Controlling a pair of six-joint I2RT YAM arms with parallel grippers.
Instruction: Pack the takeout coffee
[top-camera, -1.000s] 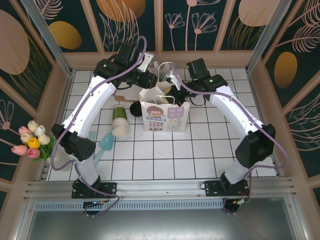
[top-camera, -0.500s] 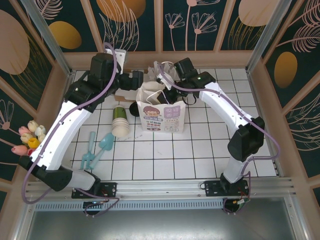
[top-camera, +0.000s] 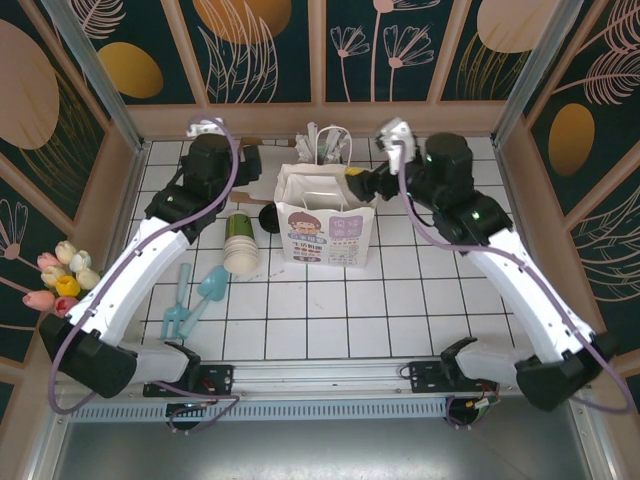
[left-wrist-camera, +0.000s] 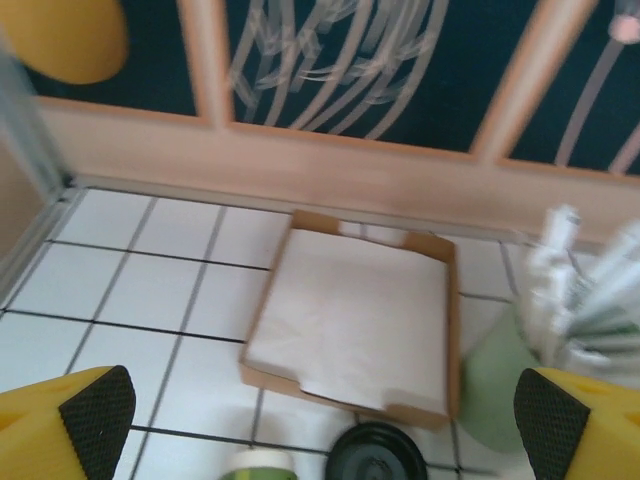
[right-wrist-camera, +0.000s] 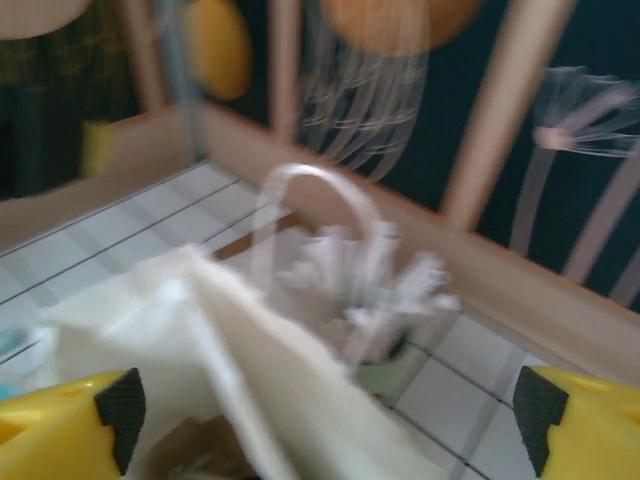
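**Status.** The takeout coffee (top-camera: 270, 217) is inside the paper bag (top-camera: 328, 235). A separate black lid lies on the table between the bag and the stack of cups. The coffee is judged already packed.

**Claws.**
- The left gripper (left-wrist-camera: 322, 412) is released, its fingers spread wide with nothing between them. It hangs over the rear left of the table, facing the cardboard tray (left-wrist-camera: 350, 320), with the black lid at the lower edge of its wrist view.
- The right gripper (right-wrist-camera: 330, 418) is also released and empty. It hangs above the right rear corner of the bag, looking across the open mouth toward the cup of wrapped sticks (top-camera: 330, 148).

**Reasons for the arrangement.**
1. The bag stands upright with its mouth open. This probably allows a cup to be lowered straight in without tipping.
2. The coffee rests in the bag, where it was to be packed.
3. The stack of cups lies on its side near the bag.
4. Both claws are empty and the coffee is packed, so no pick is left to do.
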